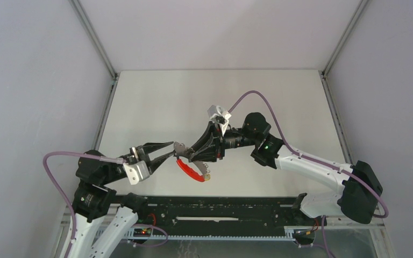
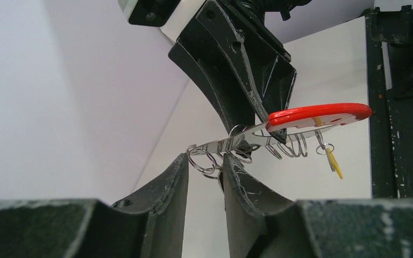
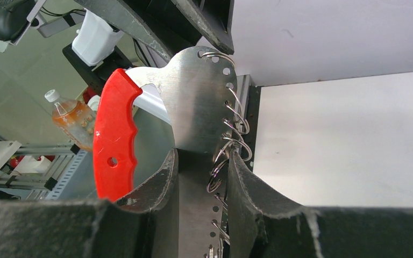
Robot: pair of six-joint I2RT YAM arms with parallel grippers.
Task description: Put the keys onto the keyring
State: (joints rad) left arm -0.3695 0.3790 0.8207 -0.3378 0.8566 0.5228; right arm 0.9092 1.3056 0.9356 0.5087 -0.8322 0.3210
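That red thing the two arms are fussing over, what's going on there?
The right hand holds the keyring, a red band on a steel plate strung with wire rings, above the table. The left hand has its fingers either side of one ring at the plate's end; whether they pinch it is unclear. A yellow tag hangs from another ring under the red band.

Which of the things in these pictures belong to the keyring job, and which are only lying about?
Belong to the job: keyring, yellow-tagged key, left gripper, right gripper.
Only lying about: drink bottle, perforated metal rail.
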